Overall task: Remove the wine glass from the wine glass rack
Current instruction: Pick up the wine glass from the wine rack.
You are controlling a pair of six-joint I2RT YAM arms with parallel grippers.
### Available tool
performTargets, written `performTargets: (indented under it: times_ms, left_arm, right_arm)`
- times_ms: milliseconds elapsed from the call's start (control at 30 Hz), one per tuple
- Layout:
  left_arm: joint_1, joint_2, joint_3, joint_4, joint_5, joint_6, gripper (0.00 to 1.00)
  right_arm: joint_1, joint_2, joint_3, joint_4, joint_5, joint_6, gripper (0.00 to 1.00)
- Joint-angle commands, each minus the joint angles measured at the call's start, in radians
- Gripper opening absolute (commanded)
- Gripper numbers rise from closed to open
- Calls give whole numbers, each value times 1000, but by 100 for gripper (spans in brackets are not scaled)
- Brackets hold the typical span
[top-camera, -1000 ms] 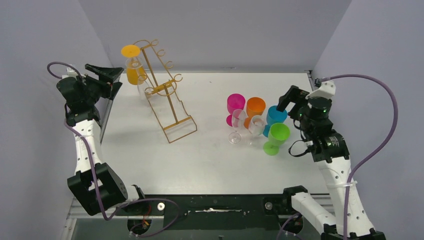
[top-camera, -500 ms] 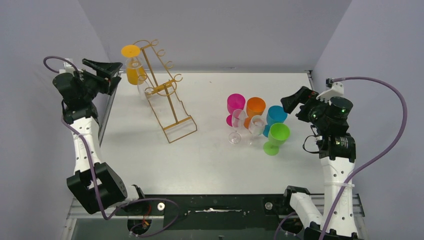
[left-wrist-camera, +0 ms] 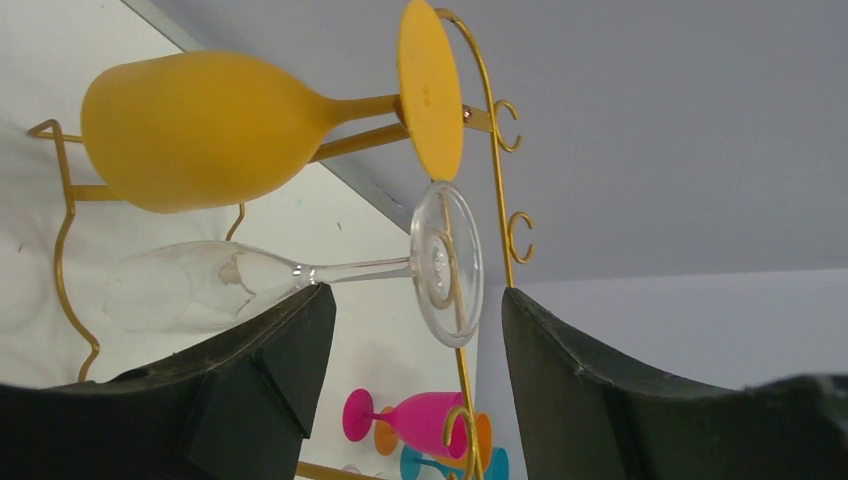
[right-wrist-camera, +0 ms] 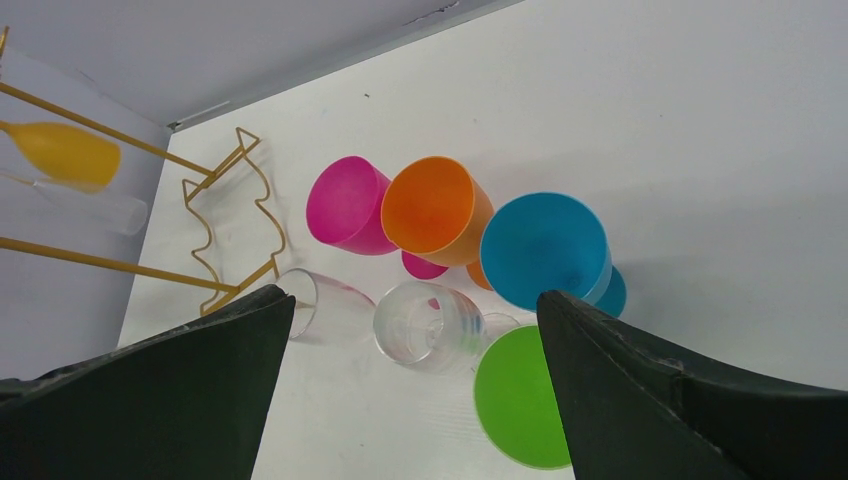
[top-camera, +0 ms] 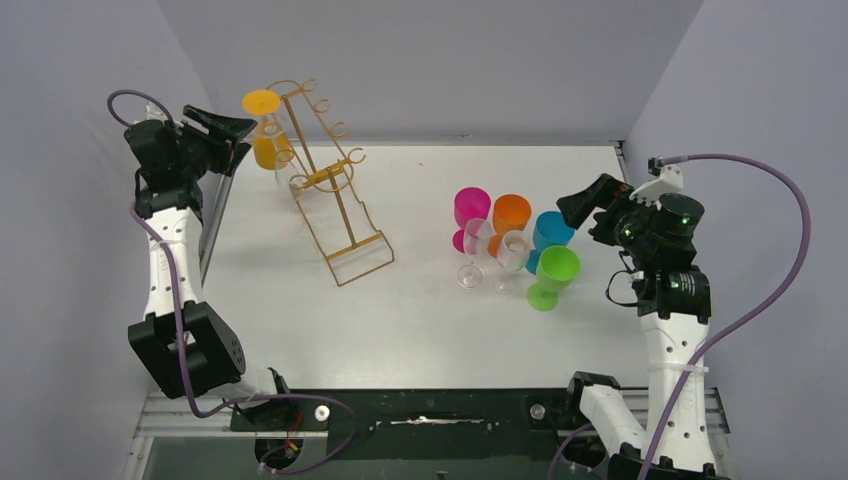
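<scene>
The gold wire wine glass rack [top-camera: 322,178] stands at the table's back left. A yellow wine glass [top-camera: 265,140] hangs upside down from its top arm, with a clear wine glass [top-camera: 285,165] just below. My left gripper [top-camera: 225,135] is open, level with the hanging glasses and just left of them. In the left wrist view the yellow glass [left-wrist-camera: 210,130] and the clear glass [left-wrist-camera: 300,272] lie just beyond my fingertips, the clear stem by the left finger [left-wrist-camera: 260,380]. The rack's wire [left-wrist-camera: 497,165] runs between the jaws. My right gripper [top-camera: 585,205] is open and empty.
A cluster of glasses stands right of centre: pink [top-camera: 471,210], orange [top-camera: 511,215], blue [top-camera: 552,232], green [top-camera: 553,272] and two clear ones [top-camera: 476,245]. The right gripper hovers just right of this cluster. The walls close in behind the rack and at both sides.
My left gripper has moved back and slightly right, closer to the hanging glasses. My right gripper drew back to the right from the green glass, then stayed still.
</scene>
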Motion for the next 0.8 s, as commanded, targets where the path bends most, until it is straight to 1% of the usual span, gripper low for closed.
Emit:
performTargets:
  times_ms: [0, 133, 267, 333, 433, 633, 700, 767]
  left_arm:
    - [-11, 9, 37, -11, -57, 41, 59]
    - [-45, 49, 82, -30, -51, 57, 49]
    - [-75, 65, 82, -18, -58, 51, 47]
    - [-74, 63, 76, -24, -75, 45, 39]
    - [-74, 47, 61, -22, -101, 39, 33]
    - [-70, 13, 32, 0, -171, 11, 32]
    - [-69, 6, 30, -1, -190, 8, 38]
    - [-67, 2, 26, 7, -204, 0, 42]
  right_arm:
    - [-4, -28, -10, 35, -16, 18, 98]
    - [-4, -24, -11, 38, -19, 28, 98]
    - [-4, -24, -11, 32, -29, 27, 98]
    - [-4, -27, -8, 24, -28, 19, 98]
    - [-3, -33, -10, 18, -22, 14, 98]
    - [-3, -32, -25, 26, -38, 28, 98]
    - [-3, -33, -30, 30, -42, 34, 98]
    - [-4, -33, -35, 33, -45, 39, 98]
